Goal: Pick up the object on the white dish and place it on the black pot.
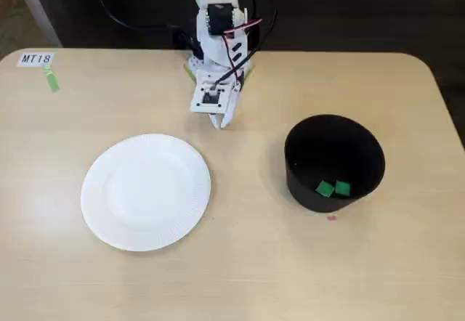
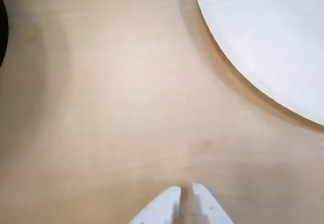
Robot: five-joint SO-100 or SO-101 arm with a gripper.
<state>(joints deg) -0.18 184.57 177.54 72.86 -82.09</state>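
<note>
Fixed view
Green cubes: two (image 1: 325,189) (image 1: 343,188), side by side inside the black pot (image 1: 334,147)
White paper plate (image 1: 145,192): bare, left of pot
Gripper (image 1: 221,123): over table between them

Wrist view
Gripper (image 2: 185,190): fingertips nearly together, holding nothing
Plate: edge upper right (image 2: 268,41)

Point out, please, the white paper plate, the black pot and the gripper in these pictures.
white paper plate (image 1: 145,190): fixed view, its flat centre.
black pot (image 1: 301,190): fixed view, its outer wall on the left.
gripper (image 2: 185,193): wrist view, between its two white fingertips.
</note>
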